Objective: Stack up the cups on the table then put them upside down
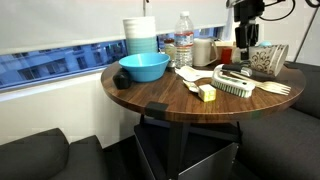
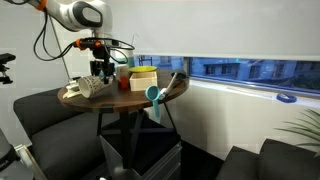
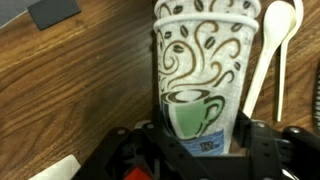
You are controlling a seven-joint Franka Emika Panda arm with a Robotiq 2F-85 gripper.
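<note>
A white paper cup with a dark swirl pattern and a green mug print (image 3: 200,70) fills the wrist view. It stands between my gripper's fingers (image 3: 195,140), which are shut on its lower part. At its far end two rims seem to sit one inside the other, so the second cup may be nested in it; I cannot tell for sure. In both exterior views the gripper (image 1: 246,42) (image 2: 100,68) is at one side of the table with the patterned cup (image 1: 266,58) (image 2: 90,86) at its tips, on or just above the dark wooden table (image 1: 170,100).
A blue bowl (image 1: 144,67), stacked white-and-blue containers (image 1: 141,36) and a water bottle (image 1: 184,42) are on the table. Near the cup lie a brush (image 1: 232,85), a wooden fork (image 1: 277,89), a yellow block (image 1: 207,93) and pale spoons (image 3: 272,50).
</note>
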